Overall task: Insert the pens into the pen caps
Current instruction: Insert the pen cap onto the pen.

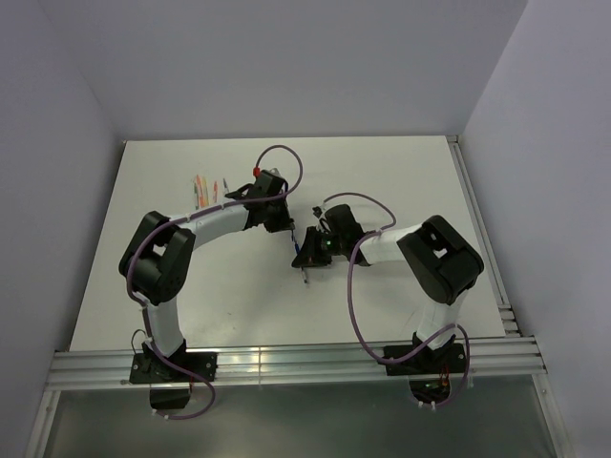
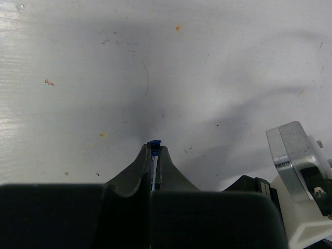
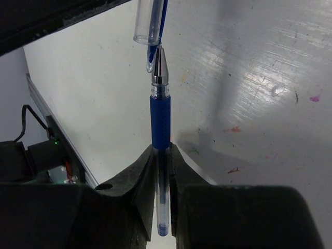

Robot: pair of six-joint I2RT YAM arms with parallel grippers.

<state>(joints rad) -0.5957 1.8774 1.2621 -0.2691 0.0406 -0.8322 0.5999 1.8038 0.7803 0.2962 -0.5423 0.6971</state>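
White tabletop (image 1: 401,181), scuffed and ink-flecked; loose coloured pens (image 1: 201,189) lie clustered at its far left.

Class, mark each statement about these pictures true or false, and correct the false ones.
1. The right gripper grips a blue pen by its barrel. True.
2. The pen sits fully inside the cap. False: its tip is only just at the cap's open end.
3. The left gripper stands wide open. False: it is shut on the cap.
4. Spare pens lie on the table, on the left arm's side. True.
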